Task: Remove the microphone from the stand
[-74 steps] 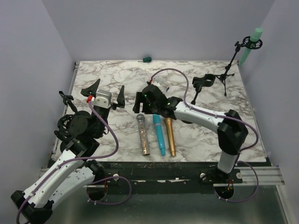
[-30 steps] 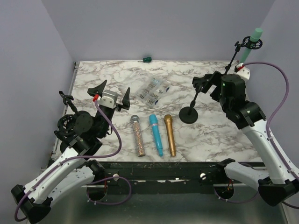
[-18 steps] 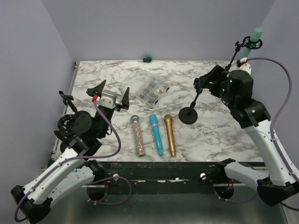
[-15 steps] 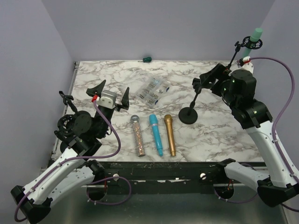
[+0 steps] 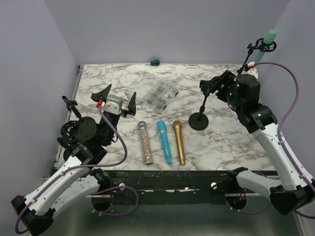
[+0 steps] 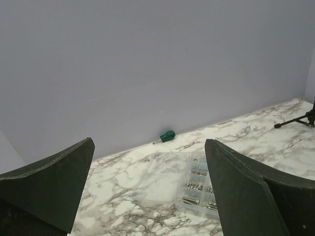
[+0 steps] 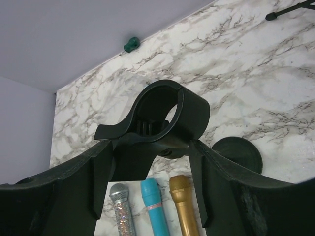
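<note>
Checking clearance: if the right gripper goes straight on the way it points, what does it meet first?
The empty mic clip on the round-base stand; it sits between the fingers of the right gripper. Whether they touch it is unclear.

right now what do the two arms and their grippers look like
Both have white shells with black joints. The left arm and right arm each trail a looping purple cable. The left gripper has a silver body with a red tag; the right gripper looks black. The fingers are broad, dark, tapering wedges.
</note>
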Tool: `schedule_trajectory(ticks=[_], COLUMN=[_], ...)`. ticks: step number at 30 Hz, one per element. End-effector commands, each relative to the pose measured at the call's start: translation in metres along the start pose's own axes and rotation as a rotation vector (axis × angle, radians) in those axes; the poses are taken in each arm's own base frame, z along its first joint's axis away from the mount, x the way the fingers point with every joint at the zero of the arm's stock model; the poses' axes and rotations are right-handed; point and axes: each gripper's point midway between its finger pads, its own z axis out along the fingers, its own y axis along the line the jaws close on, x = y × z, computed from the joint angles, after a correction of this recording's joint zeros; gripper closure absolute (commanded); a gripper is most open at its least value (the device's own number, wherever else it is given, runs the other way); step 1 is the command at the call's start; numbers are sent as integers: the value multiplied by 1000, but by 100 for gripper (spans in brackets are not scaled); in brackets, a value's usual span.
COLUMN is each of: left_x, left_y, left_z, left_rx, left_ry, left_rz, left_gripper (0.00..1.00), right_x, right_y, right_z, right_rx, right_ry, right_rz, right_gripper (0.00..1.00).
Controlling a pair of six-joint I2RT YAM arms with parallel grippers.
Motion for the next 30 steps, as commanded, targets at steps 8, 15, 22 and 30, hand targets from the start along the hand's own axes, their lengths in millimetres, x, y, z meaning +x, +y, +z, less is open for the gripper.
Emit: schedule_trajectory(ticks=[8, 15, 22, 30], left_x=[-4, -2, -1, -2], left_y=[2, 0, 0, 0], left_z=[-2, -1, -1, -1], left_rx=[-6, -2, -2, -2], left_ry=[-7, -2, 2, 1], left_rz=[-4, -7, -5, -6], left_gripper=[2, 1, 1, 2], right_x=[40, 77, 120, 155], right_y=[-34, -64, -87, -114], right_z=[5, 9, 17, 15], right_rx=[68, 135, 168, 231], right_ry=[70, 136, 217, 280], right_rz=[-28, -38, -23, -6], right_gripper=[37, 37, 39, 40])
